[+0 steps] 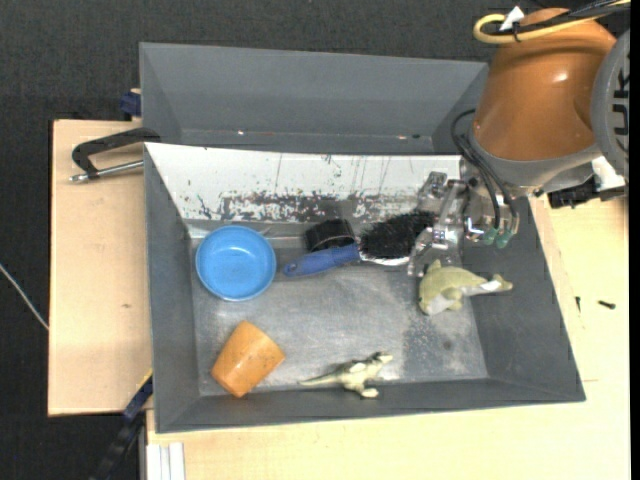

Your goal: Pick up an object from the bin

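Hand [437, 240] hangs just right of the black brush [390, 238]; whether it is open or closed cannot be determined. 1 pale green toy shark [455, 288] lies right of and below the brush, directly beneath the hand.

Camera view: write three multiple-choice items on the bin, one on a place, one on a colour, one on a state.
1. Where in the bin does the blue bowl lie?
A. left part
B. right front corner
C. dead centre

2. What colour is the cup?
A. green
B. orange
C. white

3. How does the blue bowl stand?
A. upside down
B. open side up
C. on its edge

Answers:
1 A, it sits by the left wall.
2 B, its whole body is orange.
3 B, its hollow inside faces the camera.
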Robot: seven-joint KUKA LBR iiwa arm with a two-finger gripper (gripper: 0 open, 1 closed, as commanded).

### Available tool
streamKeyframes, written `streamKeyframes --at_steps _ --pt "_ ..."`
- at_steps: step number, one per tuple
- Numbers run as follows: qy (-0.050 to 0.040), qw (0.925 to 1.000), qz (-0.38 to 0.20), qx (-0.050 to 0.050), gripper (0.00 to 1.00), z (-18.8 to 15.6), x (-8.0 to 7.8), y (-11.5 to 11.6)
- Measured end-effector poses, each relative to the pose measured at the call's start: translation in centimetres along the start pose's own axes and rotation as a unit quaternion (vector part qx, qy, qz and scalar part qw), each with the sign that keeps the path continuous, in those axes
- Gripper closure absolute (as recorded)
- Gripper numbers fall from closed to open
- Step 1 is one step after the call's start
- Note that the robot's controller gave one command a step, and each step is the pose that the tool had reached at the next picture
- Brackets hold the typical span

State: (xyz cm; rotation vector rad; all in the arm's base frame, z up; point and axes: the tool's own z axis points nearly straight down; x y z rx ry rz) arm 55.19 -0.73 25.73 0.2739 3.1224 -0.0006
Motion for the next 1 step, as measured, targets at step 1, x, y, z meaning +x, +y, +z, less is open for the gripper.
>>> streamKeyframes --at_steps 1 --pt "0.0003 0.9878 -0.156 0.000 1.00 -2.05 0.77 -4.29"
